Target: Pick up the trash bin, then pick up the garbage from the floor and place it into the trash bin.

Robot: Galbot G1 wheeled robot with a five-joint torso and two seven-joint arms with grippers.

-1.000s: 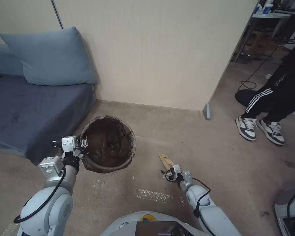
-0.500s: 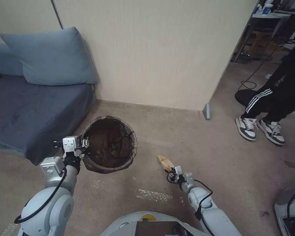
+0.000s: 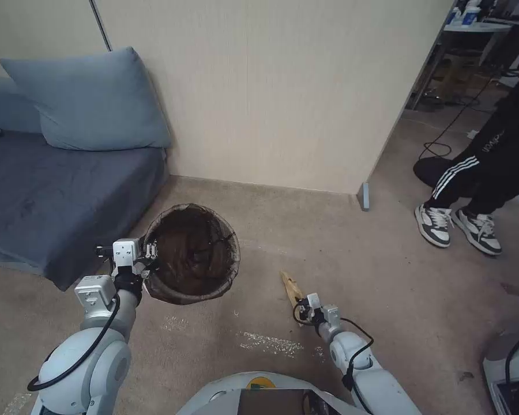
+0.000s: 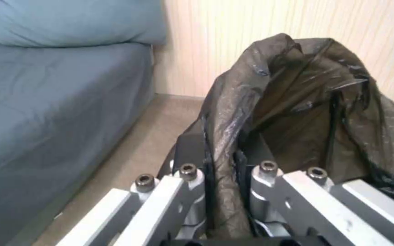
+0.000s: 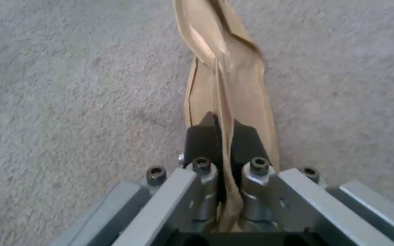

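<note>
Against half a second ago, I note the trash bin (image 3: 191,252) unmoved beside the sofa (image 3: 46,190), left claw (image 3: 150,253) still clamped on its bagged rim. The brown paper wrapper (image 3: 290,286) has turned narrower and its tip is still low over the carpet. My right wrist view confirms the right claw (image 5: 224,136) closed on that wrapper; the head view cannot resolve this.

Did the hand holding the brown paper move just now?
No. The right hand with the brown paper stayed roughly in place in the head view.
</note>
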